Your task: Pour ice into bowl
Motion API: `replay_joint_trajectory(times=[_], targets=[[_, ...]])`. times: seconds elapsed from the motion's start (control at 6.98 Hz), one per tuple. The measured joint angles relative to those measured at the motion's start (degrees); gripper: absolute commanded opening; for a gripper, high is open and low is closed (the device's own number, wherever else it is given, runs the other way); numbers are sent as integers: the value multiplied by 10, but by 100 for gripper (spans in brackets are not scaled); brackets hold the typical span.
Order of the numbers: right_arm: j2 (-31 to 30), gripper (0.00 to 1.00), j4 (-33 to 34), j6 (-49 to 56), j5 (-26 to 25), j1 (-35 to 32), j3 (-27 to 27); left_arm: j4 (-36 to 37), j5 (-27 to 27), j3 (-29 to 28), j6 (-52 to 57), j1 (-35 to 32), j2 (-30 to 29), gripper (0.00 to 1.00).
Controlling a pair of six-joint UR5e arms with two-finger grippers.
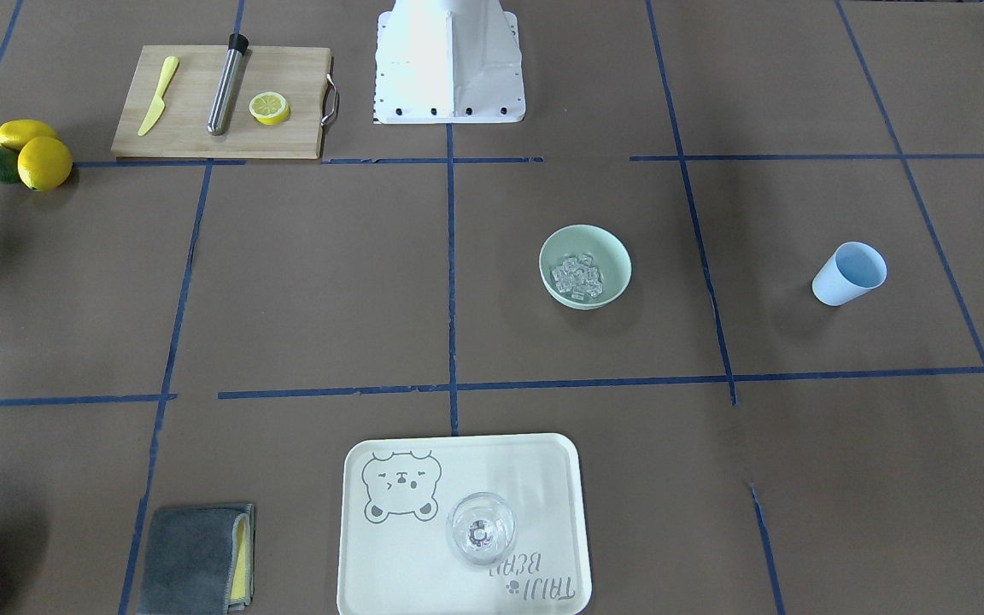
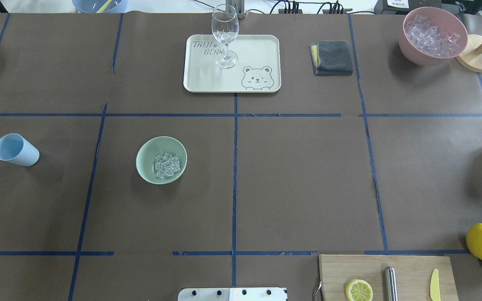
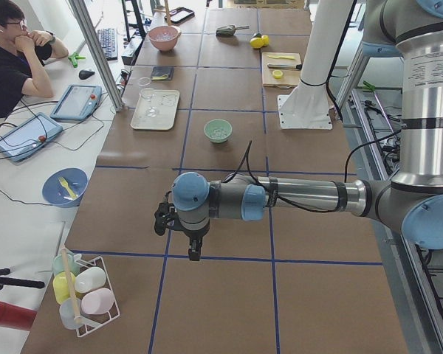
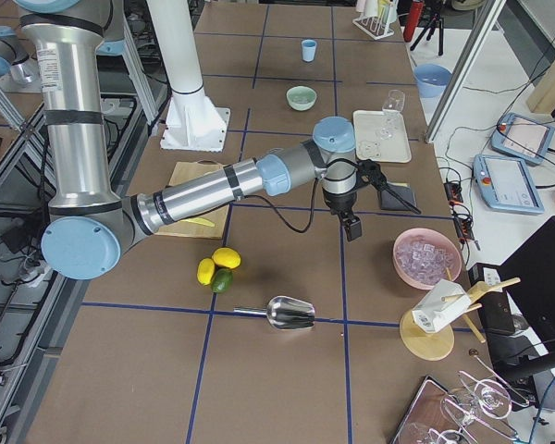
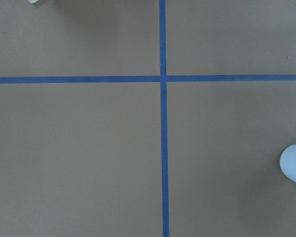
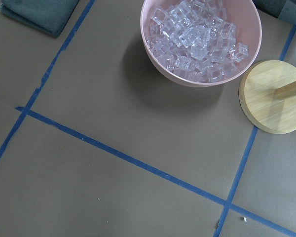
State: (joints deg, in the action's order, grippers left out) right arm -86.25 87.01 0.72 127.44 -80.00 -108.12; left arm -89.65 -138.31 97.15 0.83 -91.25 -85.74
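The pale mint-green bowl stands upright left of the table's middle in the overhead view. The ice lies inside it as a small heap of clear cubes. The light blue cup stands empty far to the bowl's left, apart from it, and shows at the right edge of the left wrist view. My left gripper hangs above bare table near the cup's end; I cannot tell if it is open or shut. My right gripper hangs above the table near the pink container; I cannot tell its state either.
A pink container of ice and a wooden stand sit at the far right. A tray holds a wine glass. A grey cloth, a cutting board, lemons and a metal scoop are also there.
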Motion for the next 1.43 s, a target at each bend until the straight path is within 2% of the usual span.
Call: replay_joint_trajectory(times=[0.29, 0.72, 1.0, 1.43], targets=[[3, 100, 0, -1, -8, 6, -1, 0, 0, -1, 0, 0, -6, 100], [38, 100, -1, -19, 20, 50, 0, 0, 0, 7, -1, 1, -14, 100], [91, 100, -1, -109, 44, 104, -9, 0, -1, 13, -1, 2, -22, 100], [196, 100, 5, -330, 39, 222, -24, 0, 11, 38, -1, 3, -24, 100]])
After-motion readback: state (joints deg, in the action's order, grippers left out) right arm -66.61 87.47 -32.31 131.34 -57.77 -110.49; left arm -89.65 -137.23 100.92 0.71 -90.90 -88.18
